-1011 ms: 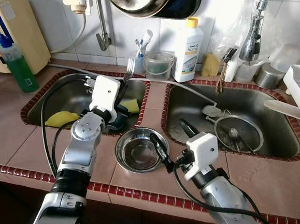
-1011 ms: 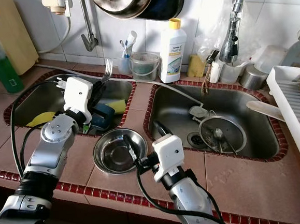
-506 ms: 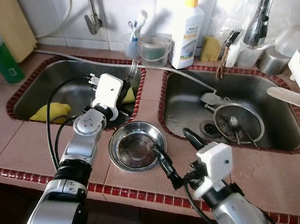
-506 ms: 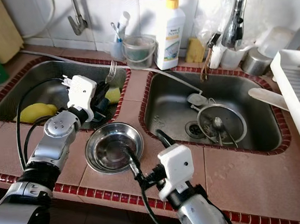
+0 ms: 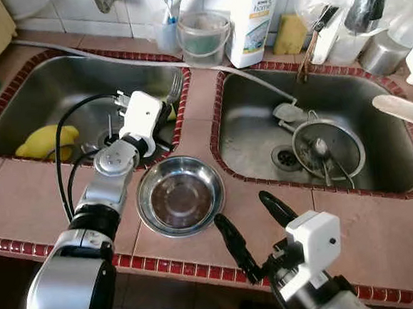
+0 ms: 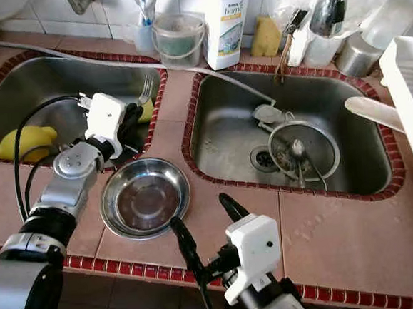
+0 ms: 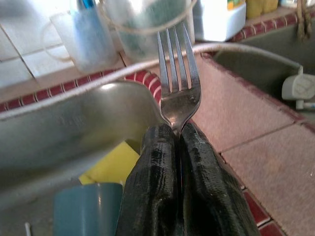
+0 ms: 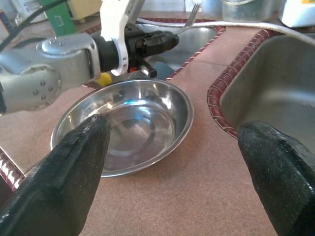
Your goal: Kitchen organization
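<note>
My left gripper (image 5: 166,112) is shut on the handle of a steel fork (image 5: 175,87). The tines point up over the right rim of the left sink (image 5: 15,84). The left wrist view shows the fork (image 7: 178,73) pinched between the black fingers (image 7: 157,167). A round steel bowl (image 5: 180,196) sits empty on the tiled counter between the two sinks. My right gripper (image 5: 241,209) stands open just in front and to the right of the bowl (image 8: 125,125), near the counter's front edge, holding nothing.
The left sink holds a yellow sponge (image 5: 44,138) and a blue cup (image 7: 86,209). The right sink (image 5: 401,175) contains a round strainer (image 5: 328,148). A white bottle (image 5: 253,15), plastic cups (image 5: 201,37) and a hose line the back. A dish rack (image 6: 410,103) stands right.
The camera has tilted down, so the whole scene sits higher in the picture. My right gripper has drawn back from the bowl's rim toward the counter's front edge. The fork stays held.
</note>
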